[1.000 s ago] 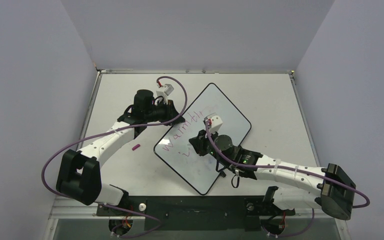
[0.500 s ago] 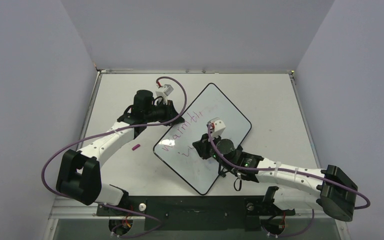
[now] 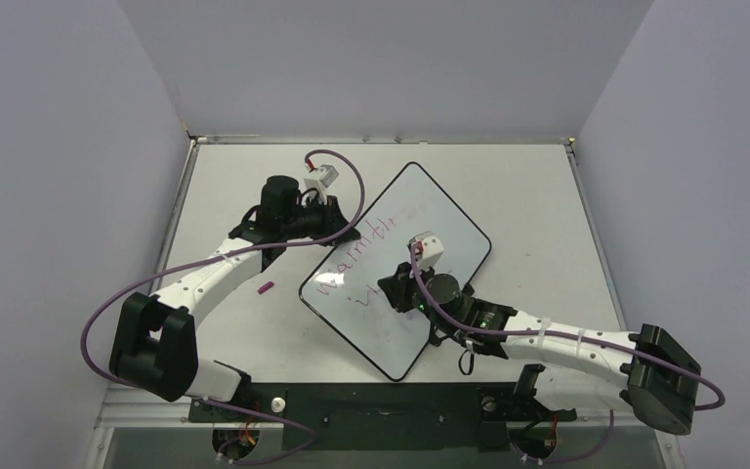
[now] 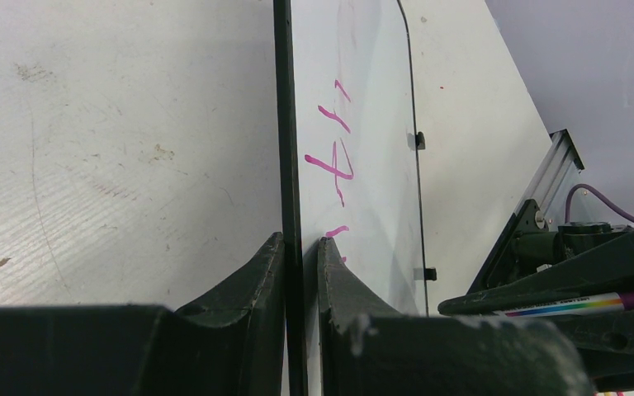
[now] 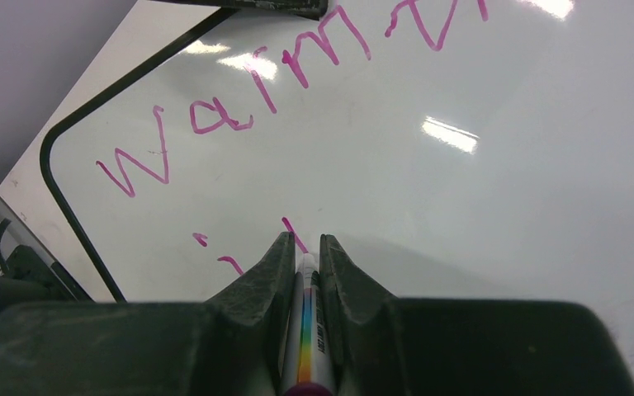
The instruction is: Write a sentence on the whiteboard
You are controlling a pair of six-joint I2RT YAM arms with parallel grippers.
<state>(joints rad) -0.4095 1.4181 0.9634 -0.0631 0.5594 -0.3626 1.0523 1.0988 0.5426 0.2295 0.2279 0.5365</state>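
The whiteboard (image 3: pixel 430 210) lies turned on the table, glossy white with a thin black rim. The sentence (image 3: pixel 352 259) is in pink marker: "Warmth" on the first line (image 5: pixel 248 91), with a few strokes of a second line (image 5: pixel 239 252) below it. My left gripper (image 3: pixel 344 227) is shut on the board's rim (image 4: pixel 285 148) at its left edge. My right gripper (image 3: pixel 397 293) is shut on a white marker with a rainbow stripe (image 5: pixel 307 346). Its tip rests on the board at a fresh pink stroke (image 5: pixel 290 229). The marker also shows in the left wrist view (image 4: pixel 570 306).
A small pink marker cap (image 3: pixel 266 287) lies on the tabletop left of the board. The table's metal rail (image 3: pixel 381 140) runs along the far edge, with grey walls on three sides. The right arm's forearm (image 3: pixel 547 337) crosses the board's near right corner.
My right gripper has moved with the marker a little lower and slightly right, at the second line. New pink strokes show there. The left arm has not moved.
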